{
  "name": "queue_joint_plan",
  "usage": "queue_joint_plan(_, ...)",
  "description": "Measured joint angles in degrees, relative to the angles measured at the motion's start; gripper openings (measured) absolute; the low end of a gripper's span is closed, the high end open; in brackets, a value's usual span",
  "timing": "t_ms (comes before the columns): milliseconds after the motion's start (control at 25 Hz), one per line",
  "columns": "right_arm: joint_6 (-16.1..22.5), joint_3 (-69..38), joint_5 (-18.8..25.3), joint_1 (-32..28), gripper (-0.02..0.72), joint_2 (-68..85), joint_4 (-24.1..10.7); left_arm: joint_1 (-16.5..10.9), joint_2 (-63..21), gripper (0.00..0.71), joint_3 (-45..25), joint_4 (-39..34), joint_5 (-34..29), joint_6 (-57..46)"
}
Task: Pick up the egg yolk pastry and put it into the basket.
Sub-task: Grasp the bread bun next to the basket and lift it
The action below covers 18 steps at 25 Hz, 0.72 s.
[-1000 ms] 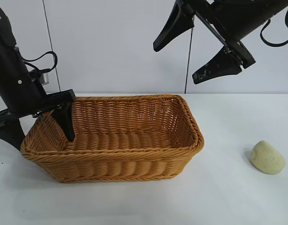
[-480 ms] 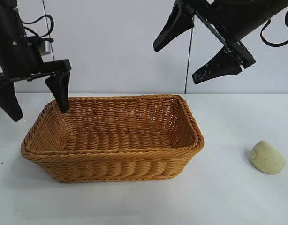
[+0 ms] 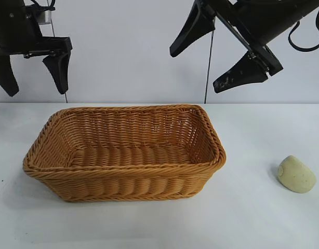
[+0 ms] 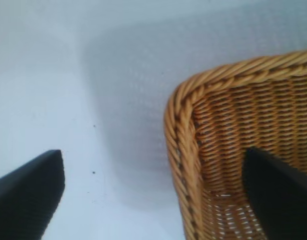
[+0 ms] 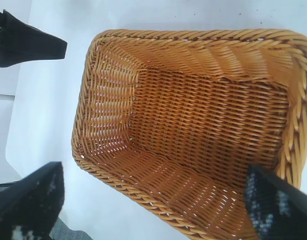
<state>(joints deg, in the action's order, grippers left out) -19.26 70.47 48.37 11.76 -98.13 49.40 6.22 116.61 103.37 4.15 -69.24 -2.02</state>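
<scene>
Both pincers wide open, empty: left pincer [image 3: 32,72], right pincer [image 3: 214,59]

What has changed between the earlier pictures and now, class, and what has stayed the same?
The left end effector has risen from the basket's left end, where one finger reached inside, to hang open and empty above it. Nothing was taken hold of or let go. The right end effector stayed open, high above the basket's right end. The basket and the egg yolk pastry, on the table to the right, have not moved.
</scene>
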Motion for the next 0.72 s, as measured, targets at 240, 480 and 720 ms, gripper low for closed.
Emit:
queue_joint_plan(240, 0.0, 0.0, -0.1, 0.0, 0.696, 0.0, 0.0, -6.1, -3.3, 0.692, -0.5, -1.1, -0.1, 0.2)
queue_joint_plan(480, 0.0, 0.0, -0.1, 0.0, 0.696, 0.0, 0.0, -7.0, -11.0, 0.692, -7.9, -1.2, 0.0, 1.5)
queue_joint_plan(720, 0.0, 0.0, -0.1, 0.0, 0.696, 0.0, 0.0, -7.0, -25.4, 0.692, -22.2, -1.2, 0.0, 1.5)
